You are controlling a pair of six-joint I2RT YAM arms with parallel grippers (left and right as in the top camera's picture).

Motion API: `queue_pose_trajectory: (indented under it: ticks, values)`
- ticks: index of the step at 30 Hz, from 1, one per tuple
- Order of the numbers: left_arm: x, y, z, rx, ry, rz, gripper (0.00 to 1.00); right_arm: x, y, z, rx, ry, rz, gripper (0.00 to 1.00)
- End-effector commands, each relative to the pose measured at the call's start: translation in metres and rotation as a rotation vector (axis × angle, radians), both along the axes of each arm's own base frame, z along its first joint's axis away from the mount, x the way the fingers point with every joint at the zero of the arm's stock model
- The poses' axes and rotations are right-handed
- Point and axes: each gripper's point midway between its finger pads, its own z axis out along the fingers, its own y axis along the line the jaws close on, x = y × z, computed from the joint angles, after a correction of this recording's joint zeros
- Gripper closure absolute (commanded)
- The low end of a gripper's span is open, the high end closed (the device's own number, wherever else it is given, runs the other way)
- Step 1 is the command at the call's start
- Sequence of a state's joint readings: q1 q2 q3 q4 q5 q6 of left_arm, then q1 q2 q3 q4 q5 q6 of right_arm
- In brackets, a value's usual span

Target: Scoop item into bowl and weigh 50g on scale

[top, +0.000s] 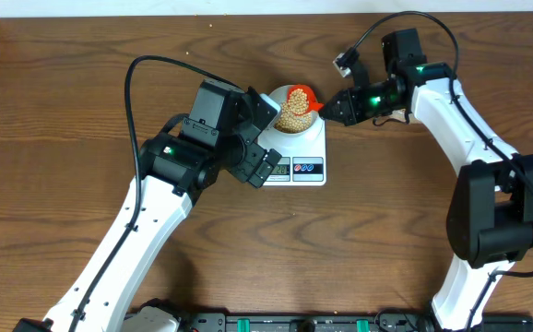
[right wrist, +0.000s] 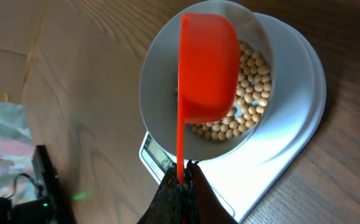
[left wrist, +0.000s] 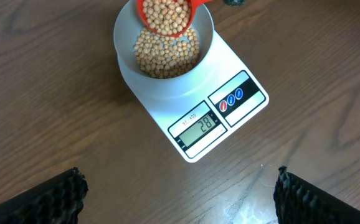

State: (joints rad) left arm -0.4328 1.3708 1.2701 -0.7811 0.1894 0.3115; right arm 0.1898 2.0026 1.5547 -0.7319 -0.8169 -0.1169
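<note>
Just above the centre of the overhead view, the white scale (top: pixel 305 148) sits on the wooden counter (top: pixel 64 138) with the pale bowl (top: pixel 276 100) on it. Beans (left wrist: pixel 167 56) lie heaped in the bowl. The right claw (right wrist: pixel 181 198) is clenched on the thin handle of an orange scoop (right wrist: pixel 208 68) tilted over the bowl; its underside hides some beans. The left claw (left wrist: pixel 183 196) is released and grasps nothing, its fingers at the lower corners of the left wrist view. That view's top edge cuts off the scoop and the bowl's rim. The display (left wrist: pixel 195 127) seems to read 28.
</note>
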Motion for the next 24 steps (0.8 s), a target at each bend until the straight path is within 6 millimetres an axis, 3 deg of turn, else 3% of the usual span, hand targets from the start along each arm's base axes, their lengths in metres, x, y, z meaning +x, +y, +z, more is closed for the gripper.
queue_pose_trajectory:
  ticks: [1, 9, 24]
  values:
    - [0.0, -0.001, 0.001, -0.01, 0.004, -0.002, 0.02, -0.002, 0.008, -0.007, -0.015, -0.025, 0.037, 0.99]
    - [0.0, -0.001, 0.001, -0.01, 0.004, -0.002, 0.02, 0.001, 0.008, -0.007, -0.061, -0.056, 0.034, 0.99]
    - [0.0, -0.001, 0.001, -0.01, 0.004, -0.002, 0.02, 0.002, 0.006, 0.01, -0.098, -0.146, 0.05, 0.99]
